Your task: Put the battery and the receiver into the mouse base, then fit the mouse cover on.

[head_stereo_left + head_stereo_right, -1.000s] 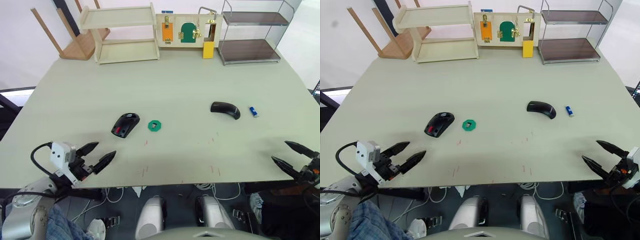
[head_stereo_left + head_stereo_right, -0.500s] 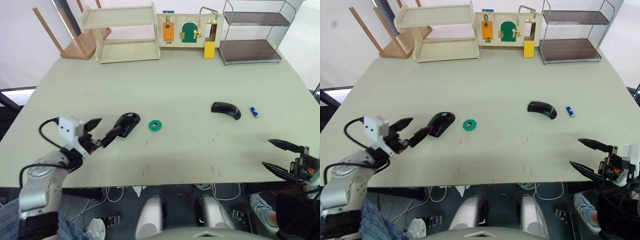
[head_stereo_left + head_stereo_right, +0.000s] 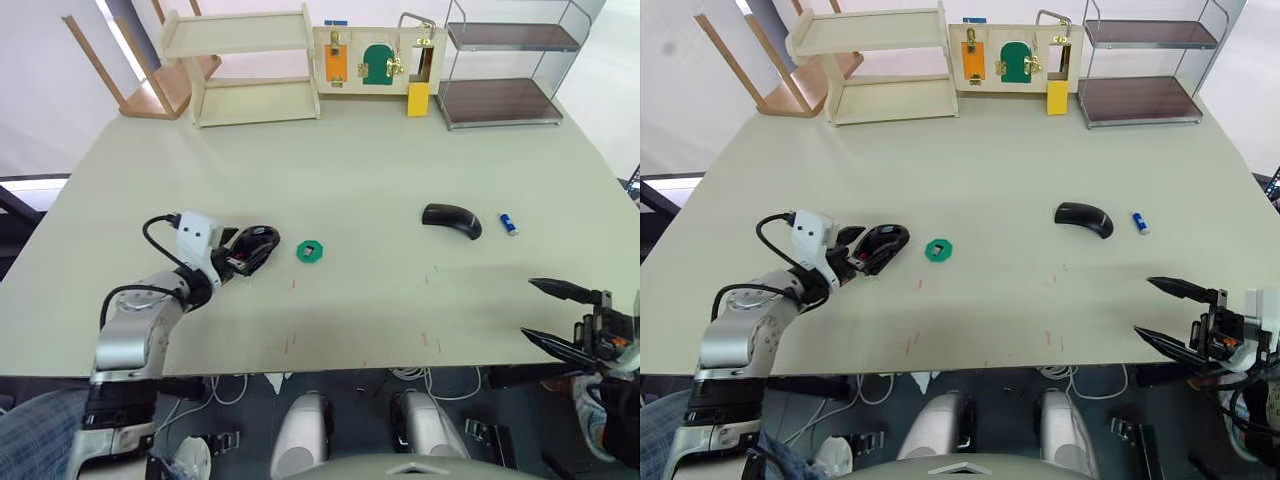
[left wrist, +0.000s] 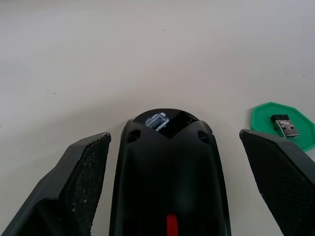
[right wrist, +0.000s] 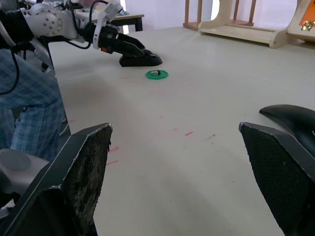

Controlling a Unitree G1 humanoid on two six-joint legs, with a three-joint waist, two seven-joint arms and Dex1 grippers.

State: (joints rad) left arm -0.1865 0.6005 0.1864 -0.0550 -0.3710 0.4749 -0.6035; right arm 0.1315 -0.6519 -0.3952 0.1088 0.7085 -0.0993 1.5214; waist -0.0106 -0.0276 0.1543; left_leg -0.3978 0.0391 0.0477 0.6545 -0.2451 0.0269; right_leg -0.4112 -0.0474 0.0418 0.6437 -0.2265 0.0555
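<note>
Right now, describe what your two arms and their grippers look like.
The left arm is silver-grey metal with a white box at the wrist and a looping black cable. The left gripper has two black tapered fingers with rough inner pads. The right gripper has the same black pointed fingers, plus a white wrist block.

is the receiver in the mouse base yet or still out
Out. The receiver lies on the green disc beside the mouse base, whose sides the open left gripper flanks.

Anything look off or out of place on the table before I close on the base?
Nothing stands out. The mouse base sits between the open left claw, the receiver rests on its green disc, and the mouse cover and battery lie apart.
</note>
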